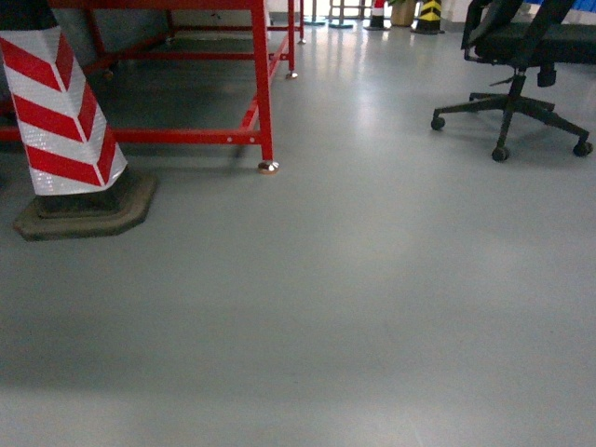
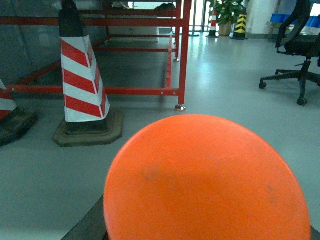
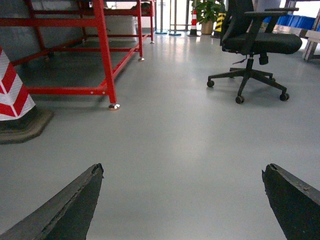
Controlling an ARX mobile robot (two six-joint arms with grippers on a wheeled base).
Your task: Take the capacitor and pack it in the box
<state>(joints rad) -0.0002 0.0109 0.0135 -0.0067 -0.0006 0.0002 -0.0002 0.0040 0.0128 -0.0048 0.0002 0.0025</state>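
Right gripper (image 3: 182, 169) spread wide above grey floor (image 1: 354, 307), nothing between its dark fingers (image 3: 75, 205). Left gripper almost hidden behind orange round disc (image 2: 205, 180) filling the lower left wrist view, only one dark finger edge (image 2: 86, 229) visible, so opening and grasp impossible to tell. Box and capacitor in none of the views; ahead only red-and-white cone (image 1: 60, 112) beside red steel frame (image 1: 263, 84), black office chair (image 1: 521, 65) well apart at right.

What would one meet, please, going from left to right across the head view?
Red-and-white striped cone on its dark base → red metal frame leg → bare grey floor → black office chair.
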